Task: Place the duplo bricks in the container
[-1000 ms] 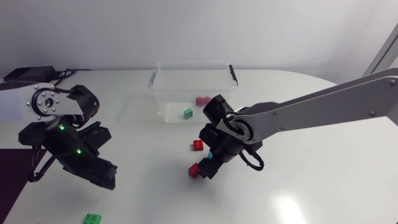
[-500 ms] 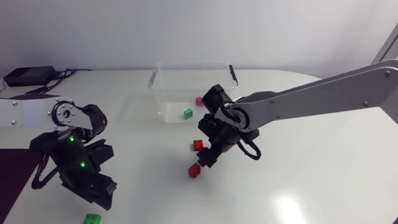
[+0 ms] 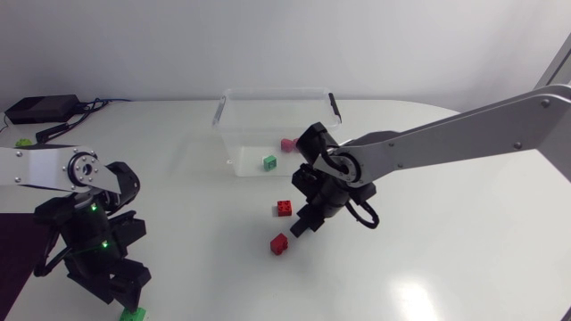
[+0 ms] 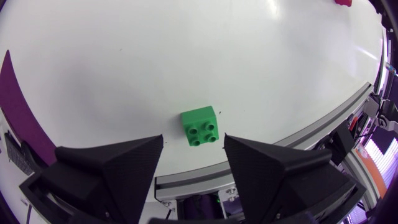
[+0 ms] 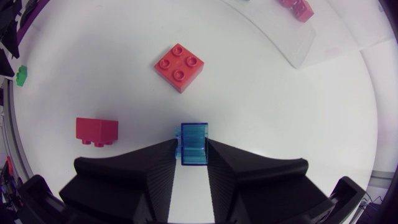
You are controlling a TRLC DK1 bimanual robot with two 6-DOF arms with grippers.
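A small translucent blue brick (image 5: 194, 135) sits between the fingers of my right gripper (image 5: 193, 149), which is shut on it. In the head view that gripper (image 3: 306, 225) hangs just right of two red bricks (image 3: 284, 208) (image 3: 280, 242). The clear container (image 3: 234, 134) stands behind them, with a green brick (image 3: 268, 161) and two pink bricks (image 3: 288, 143) in it. My left gripper (image 4: 193, 140) is open above another green brick (image 4: 200, 126) by the table's front edge. That brick lies between the fingertips without touching them.
In the right wrist view one red brick (image 5: 179, 65) lies studs up ahead of the gripper and the other (image 5: 97, 131) lies on its side beside it. The table's front edge (image 4: 249, 155) runs close in front of the green brick.
My right gripper has shut on the blue brick and drifted a little away from the lower red brick. My left arm has swung down toward the front edge, over the green brick.
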